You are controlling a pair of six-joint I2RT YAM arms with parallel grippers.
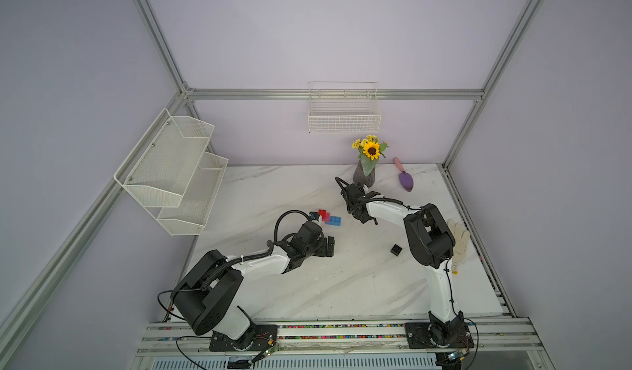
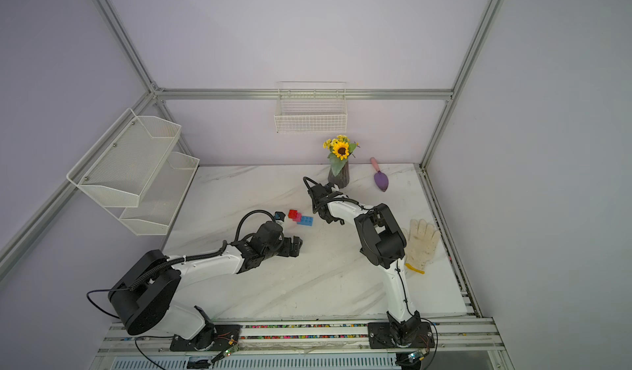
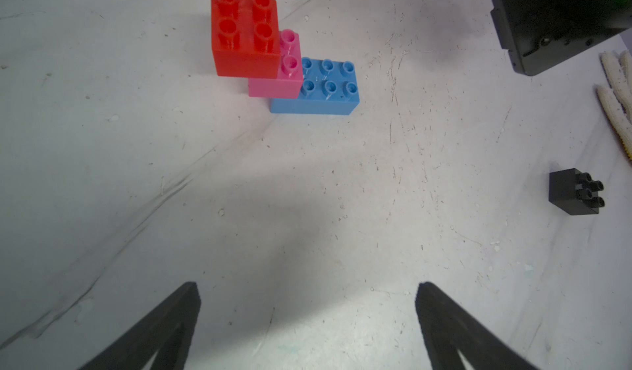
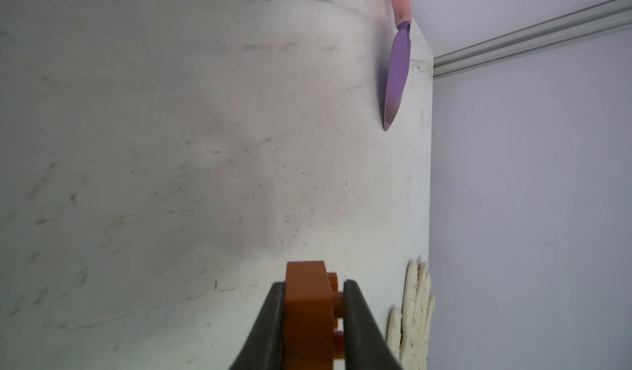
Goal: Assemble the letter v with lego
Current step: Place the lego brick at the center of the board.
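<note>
One glove lies near the black brick, trowel well apart.

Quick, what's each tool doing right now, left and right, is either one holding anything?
Left tool: open, holding nothing.
Right tool: closed on the orange-brown brick.

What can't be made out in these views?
- Orange brick: cut by the frame edge in the right wrist view; hidden under the right gripper in both top views.
- Black brick: covered by the right arm in a top view.
- Pink brick: partly covered by the red brick, left wrist view.
</note>
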